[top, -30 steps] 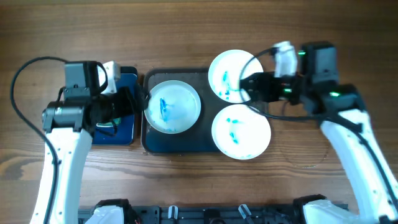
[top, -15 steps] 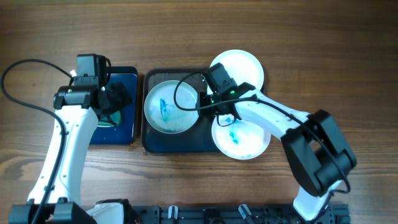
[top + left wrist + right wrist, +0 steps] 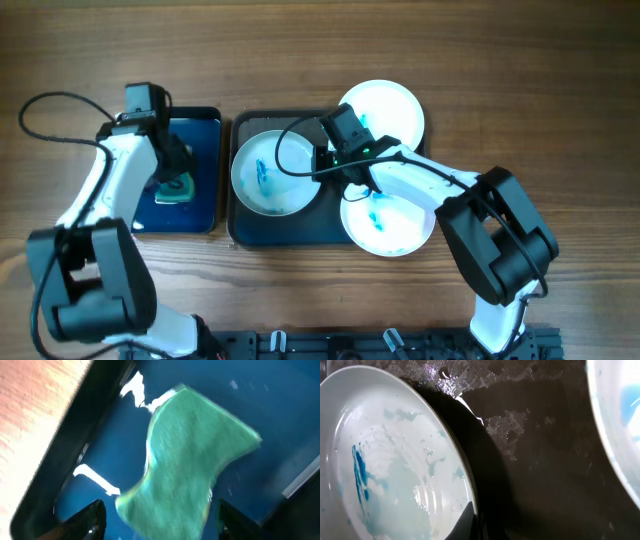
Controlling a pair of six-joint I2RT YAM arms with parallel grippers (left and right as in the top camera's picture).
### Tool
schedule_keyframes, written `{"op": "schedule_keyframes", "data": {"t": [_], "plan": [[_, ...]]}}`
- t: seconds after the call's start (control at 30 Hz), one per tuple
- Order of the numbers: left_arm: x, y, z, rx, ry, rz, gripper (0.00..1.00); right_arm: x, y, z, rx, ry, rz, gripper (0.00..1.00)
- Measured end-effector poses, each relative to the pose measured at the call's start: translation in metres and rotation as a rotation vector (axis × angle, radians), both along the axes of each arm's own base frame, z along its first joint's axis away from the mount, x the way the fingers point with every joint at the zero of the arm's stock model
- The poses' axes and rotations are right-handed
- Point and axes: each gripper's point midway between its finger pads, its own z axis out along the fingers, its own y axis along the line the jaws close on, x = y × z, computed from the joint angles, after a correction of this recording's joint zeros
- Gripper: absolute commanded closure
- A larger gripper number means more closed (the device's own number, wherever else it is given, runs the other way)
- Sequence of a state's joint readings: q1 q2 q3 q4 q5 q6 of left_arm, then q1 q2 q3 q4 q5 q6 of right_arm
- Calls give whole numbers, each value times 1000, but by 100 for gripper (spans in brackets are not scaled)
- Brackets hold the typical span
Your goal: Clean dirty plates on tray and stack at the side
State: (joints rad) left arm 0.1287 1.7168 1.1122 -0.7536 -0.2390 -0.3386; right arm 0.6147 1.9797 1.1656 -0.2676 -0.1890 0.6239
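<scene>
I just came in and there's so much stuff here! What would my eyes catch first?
Three white plates smeared with blue stand out. The left plate sits on the dark tray, and the back plate and front plate are at its right edge. Next comes the green sponge lying in the small blue tray at the far left, with the left claw open over it.
</scene>
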Motion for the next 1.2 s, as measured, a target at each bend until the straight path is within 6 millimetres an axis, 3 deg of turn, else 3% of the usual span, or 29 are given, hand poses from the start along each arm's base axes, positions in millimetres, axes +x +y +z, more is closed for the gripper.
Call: {"op": "schedule_keyframes", "data": {"t": [0.13,0.27,0.4,0.43,0.5,0.7,0.8,0.87,0.93,1.0,1.13,1.2], "plan": [[13,3,-25,-12,21,-85,49,0,0,0,1,0,0,96],[23,-2,-31,-36,2,-146,74,0,0,0,0,0,0,96],[23,-5,-33,-46,4,-162,66,0,0,0,0,0,0,95],[22,-5,-34,-46,5,-162,73,0,0,0,0,0,0,95],[21,-5,-36,-46,6,-163,96,0,0,0,0,-1,0,92],[17,-6,-37,-55,21,-155,96,0,1,0,2,-2,2,94],[-3,-13,-30,-100,111,-153,96,1,3,1,10,-7,5,96],[-1,-25,-3,-164,88,-166,96,1,3,1,11,-6,5,96],[15,-39,35,-223,-36,-197,96,0,4,1,16,-3,8,96],[19,-63,66,-304,-125,-251,96,0,5,1,19,-2,10,96],[20,-125,69,-426,-139,-327,96,-1,-2,0,30,33,2,96],[20,-154,57,-440,-133,-328,96,1,-8,-1,38,55,-11,96]]}}
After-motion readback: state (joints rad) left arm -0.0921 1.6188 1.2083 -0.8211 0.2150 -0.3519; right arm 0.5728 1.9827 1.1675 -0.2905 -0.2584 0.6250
